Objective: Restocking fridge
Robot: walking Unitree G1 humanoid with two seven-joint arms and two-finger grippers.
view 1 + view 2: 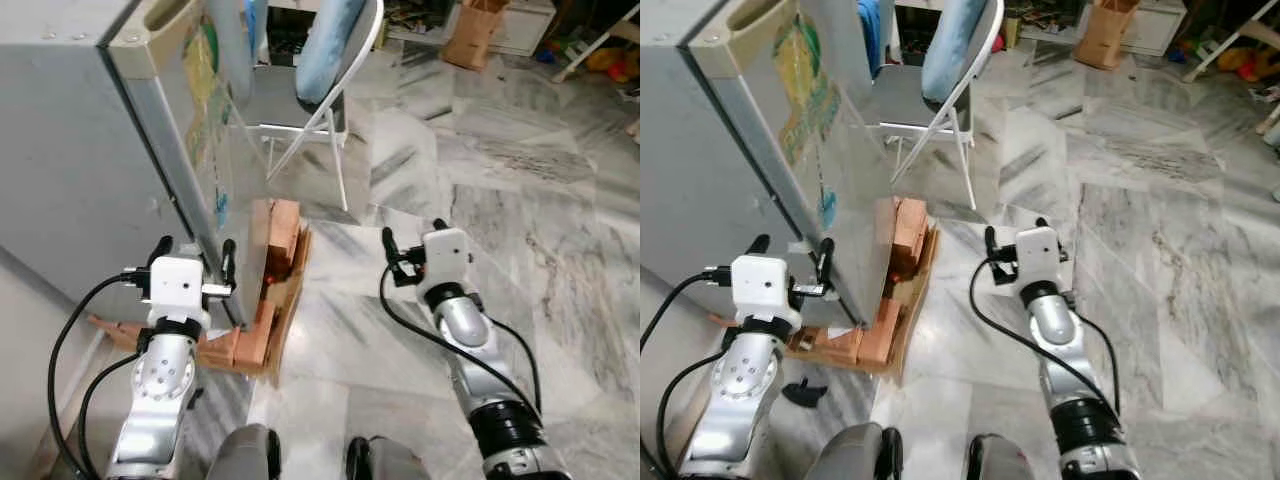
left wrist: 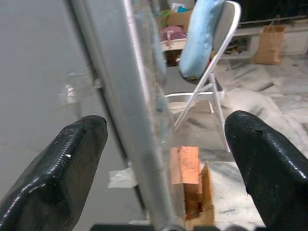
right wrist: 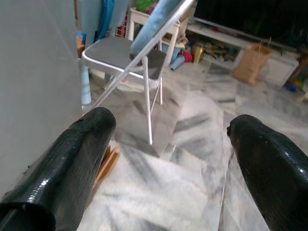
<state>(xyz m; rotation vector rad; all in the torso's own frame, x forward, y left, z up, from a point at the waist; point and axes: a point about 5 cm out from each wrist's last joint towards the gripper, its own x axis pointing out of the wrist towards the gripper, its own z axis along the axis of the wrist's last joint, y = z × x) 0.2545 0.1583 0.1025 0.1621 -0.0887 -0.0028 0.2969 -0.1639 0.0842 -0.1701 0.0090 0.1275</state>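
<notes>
Both left gripper (image 1: 193, 251) jaws straddling fridge (image 1: 90, 150) edge

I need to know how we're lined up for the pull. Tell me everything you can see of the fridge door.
The fridge door is shut, with a strip of clear tape by its edge. Its silvery corner edge runs between the open fingers of the left gripper, which straddles it without a visible grip. A colourful sticker marks the door's front. The base stands by wooden blocks.

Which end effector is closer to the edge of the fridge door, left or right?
Left. The left end effector is open, its fingers either side of the fridge door's edge. The right end effector, also open, hangs over the marble floor, well off to the door's right.
</notes>
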